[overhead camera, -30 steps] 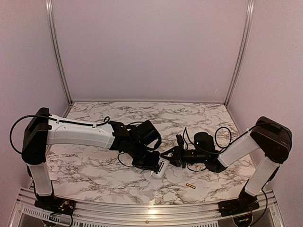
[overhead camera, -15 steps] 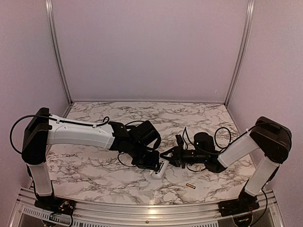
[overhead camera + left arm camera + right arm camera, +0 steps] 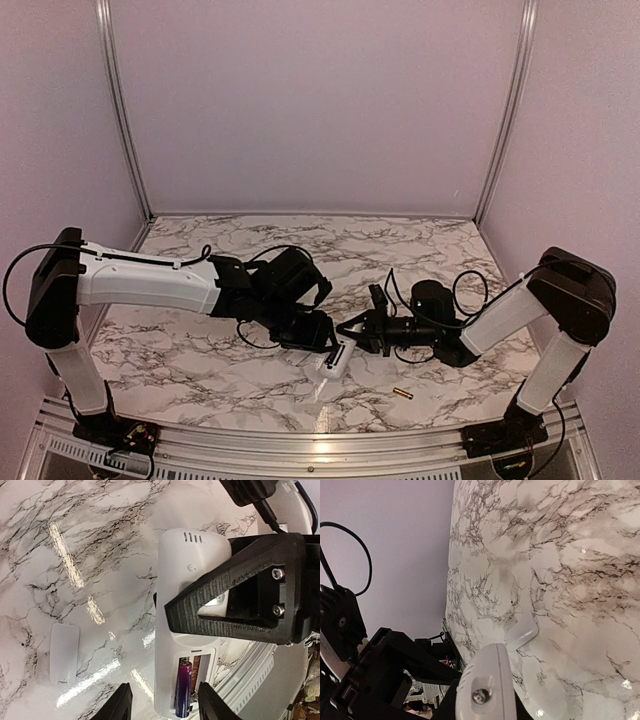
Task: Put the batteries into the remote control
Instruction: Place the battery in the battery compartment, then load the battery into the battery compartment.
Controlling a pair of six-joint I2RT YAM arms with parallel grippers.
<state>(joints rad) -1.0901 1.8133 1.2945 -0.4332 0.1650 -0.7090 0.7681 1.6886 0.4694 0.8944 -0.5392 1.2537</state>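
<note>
The white remote control [image 3: 187,580] lies back up with its battery bay open. The dark blue-black battery [image 3: 182,690] sits in one slot; the slot beside it looks brownish and I cannot tell what fills it. The gold battery [image 3: 402,394] lies on the marble to the right. My right gripper [image 3: 352,330] is shut on the remote's far end, and its ribbed finger [image 3: 235,600] crosses the remote. From the right wrist, the remote [image 3: 487,690] shows end-on between the jaws. My left gripper [image 3: 165,705] is open and straddles the bay end.
The remote's loose white battery cover [image 3: 65,652] lies flat on the marble left of the remote; it also shows in the right wrist view [image 3: 522,632]. The table's metal front rail [image 3: 320,440] runs in front of the remote.
My left arm has swung a little to the left and its gripper has shifted slightly over the remote. The right arm, the remote and the gold battery have stayed in place.
</note>
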